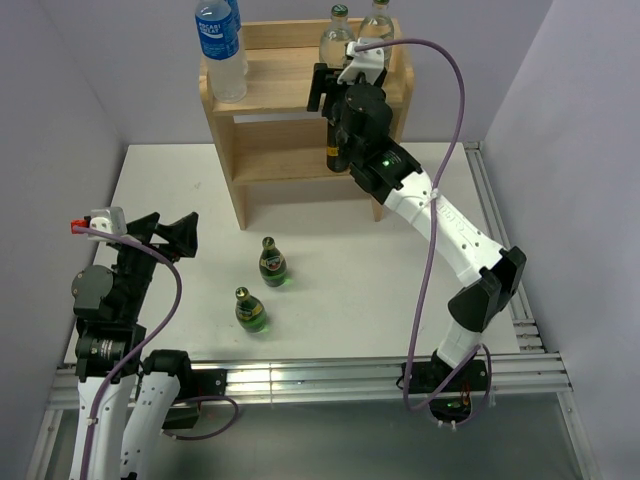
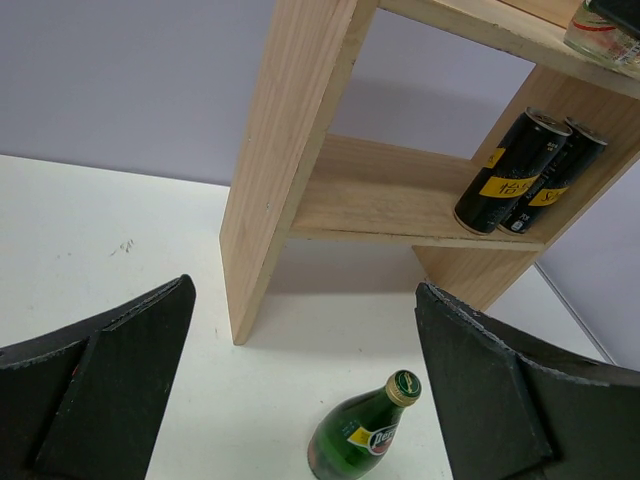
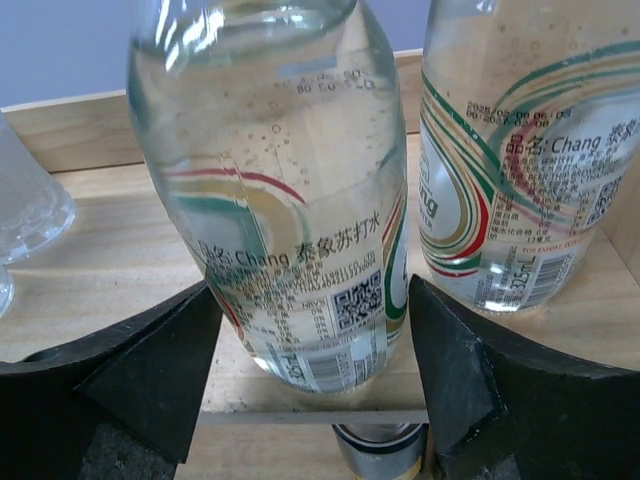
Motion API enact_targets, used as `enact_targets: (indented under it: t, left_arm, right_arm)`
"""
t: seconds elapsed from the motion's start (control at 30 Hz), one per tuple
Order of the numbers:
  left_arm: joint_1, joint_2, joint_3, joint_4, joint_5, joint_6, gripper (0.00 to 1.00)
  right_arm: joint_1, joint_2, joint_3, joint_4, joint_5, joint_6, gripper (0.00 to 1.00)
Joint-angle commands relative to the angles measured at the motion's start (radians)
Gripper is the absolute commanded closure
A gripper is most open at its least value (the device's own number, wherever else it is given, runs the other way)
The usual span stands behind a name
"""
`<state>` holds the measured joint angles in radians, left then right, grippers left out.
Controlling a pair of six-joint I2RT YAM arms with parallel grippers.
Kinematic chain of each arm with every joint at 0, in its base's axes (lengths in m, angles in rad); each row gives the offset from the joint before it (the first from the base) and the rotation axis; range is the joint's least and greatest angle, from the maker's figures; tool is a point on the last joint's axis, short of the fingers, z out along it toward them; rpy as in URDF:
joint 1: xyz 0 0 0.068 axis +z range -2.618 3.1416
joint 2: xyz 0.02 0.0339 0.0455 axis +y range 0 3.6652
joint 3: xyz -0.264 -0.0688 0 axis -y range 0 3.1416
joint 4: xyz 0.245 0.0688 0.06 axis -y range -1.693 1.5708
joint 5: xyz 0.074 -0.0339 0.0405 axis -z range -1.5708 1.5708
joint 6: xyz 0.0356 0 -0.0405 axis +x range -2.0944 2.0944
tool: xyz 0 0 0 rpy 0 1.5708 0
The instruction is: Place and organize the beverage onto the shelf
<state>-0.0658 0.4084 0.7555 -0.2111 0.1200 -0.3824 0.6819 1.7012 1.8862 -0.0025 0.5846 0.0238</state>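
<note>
Right gripper (image 3: 312, 292): at the shelf's (image 1: 270, 95) top tier, fingers apart on either side of one clear glass bottle (image 3: 290, 230); whether they clamp it cannot be told.
Second clear bottle (image 3: 520, 180): just beside the first, upright.
Cans (image 2: 510, 170): two together on the lower tier, right end.
Green bottles (image 1: 272, 263): two standing on the table (image 1: 380, 290), near each other.
Left gripper (image 2: 305, 300): fingers wide apart, holding nothing, above the table.
Water bottle (image 1: 222, 45): top tier, left end.

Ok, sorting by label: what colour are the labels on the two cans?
Yellow bands on black cans, clearest in the left wrist view.
</note>
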Motion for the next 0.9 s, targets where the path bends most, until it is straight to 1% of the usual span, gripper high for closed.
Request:
enact_targets:
  t: [0.0,0.17,0.23,0.27,0.3,0.33,0.43,0.87]
  left_arm:
    - [0.006,-0.008,0.001,0.019,0.017,0.010,0.01]
    - [0.006,-0.008,0.001,0.019,0.018,0.010,0.01]
    - [0.006,-0.008,0.001,0.019,0.017,0.008,0.01]
    - [0.006,-0.006,0.001,0.019,0.015,0.010,0.01]
    - [0.006,-0.006,0.001,0.021,0.017,0.010,0.01]
    - [0.006,-0.008,0.001,0.021,0.017,0.010,0.01]
    - [0.006,-0.008,0.001,0.021,0.018,0.010,0.01]
    - [0.006,-0.005,0.001,0.019,0.018,0.010,0.01]
  right_arm:
    - [-0.013,0.017,0.070,0.024,0.015,-0.013,0.19]
    - [-0.025,0.044,0.103,0.010,0.012,-0.013,0.20]
    - [-0.028,0.049,0.106,0.010,0.006,-0.013,0.19]
    - [-0.028,0.048,0.105,0.010,0.003,-0.012,0.17]
    - [-0.030,0.046,0.100,0.010,0.001,-0.012,0.13]
    - [-0.030,0.037,0.085,0.010,0.001,-0.007,0.06]
    - [-0.030,0.022,0.059,0.024,0.003,-0.005,0.00]
    - [-0.027,-0.038,-0.015,0.036,0.000,0.011,0.00]
